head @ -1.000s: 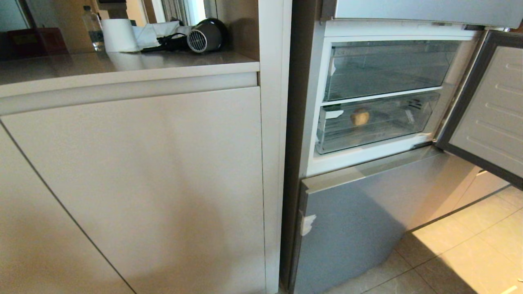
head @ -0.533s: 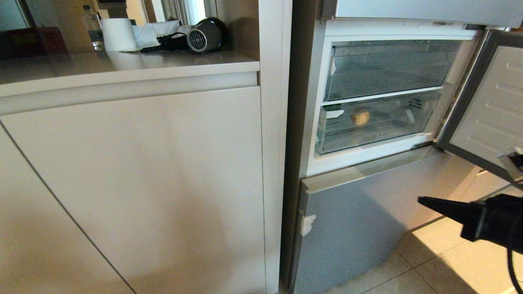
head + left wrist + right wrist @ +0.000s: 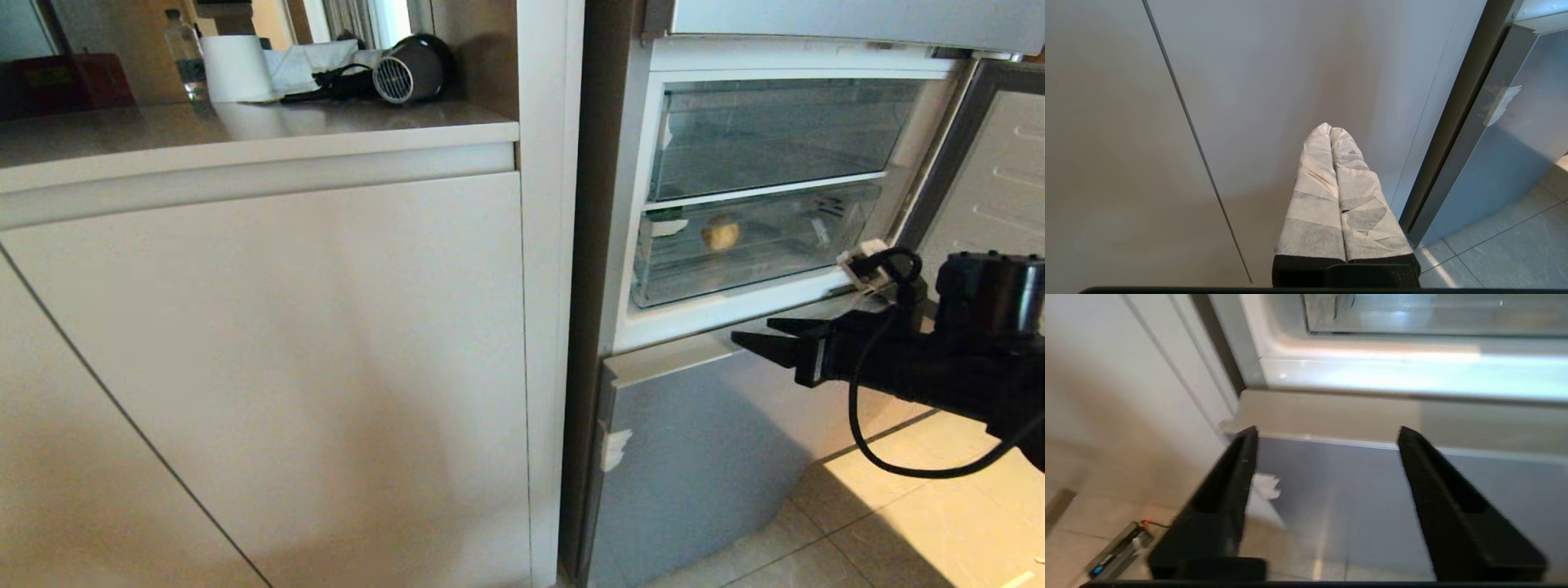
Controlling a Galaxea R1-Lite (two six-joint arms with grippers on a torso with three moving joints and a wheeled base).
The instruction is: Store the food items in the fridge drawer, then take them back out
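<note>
Sat in the lower clear fridge drawer (image 3: 751, 253), left of middle: golden-brown roundish lump (image 3: 720, 235), no clear long axis. Hung spread and empty below it, tips aimed leftward: right gripper (image 3: 755, 336). Stayed low by the cabinet, pressed shut: left gripper (image 3: 1329, 130).

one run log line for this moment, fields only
right gripper: open, empty, below lower clear drawer | golden-brown lump: inside drawer | fridge door: open | left gripper: shut, parked by cabinet
</note>
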